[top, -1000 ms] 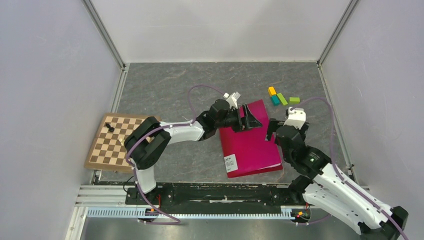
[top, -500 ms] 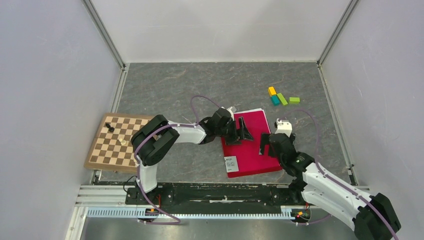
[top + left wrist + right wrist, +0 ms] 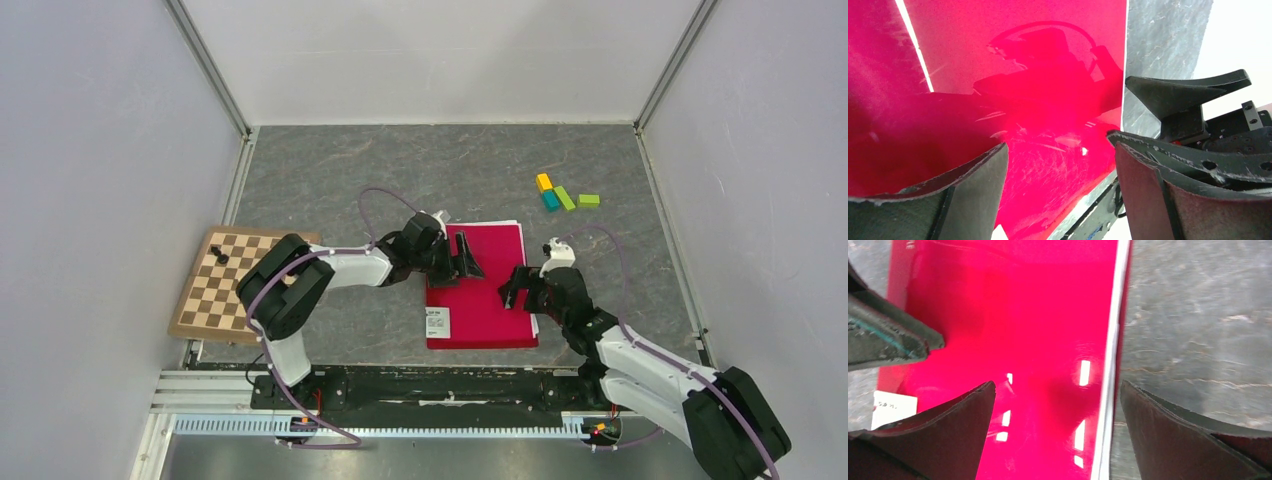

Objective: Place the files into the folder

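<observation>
The grey stone-patterned counter fills the floor of a white-walled booth. Two arms reach in from its near edge. The left arm stretches rightward and the right arm leans in towards the left, so their ends meet over the middle.

The left jaws stand wide apart and empty over the far left part of the folder. The right jaws are spread just as wide and hold nothing. In the right wrist view one finger is above the red cover and the other above bare counter, straddling the folder's right edge. Whether either pair touches the cover I cannot tell.

The folder lies flat and closed at the centre front of the counter, between the two wrists, its glossy crimson cover up.

A wooden chessboard sits well apart at the left edge.

The files are inside the folder. Only a thin white margin shows along its right and far edges.

Four small coloured blocks cluster near the far right.

A white label marks the cover's near left corner.

One dark chess piece stands on the board.
</observation>
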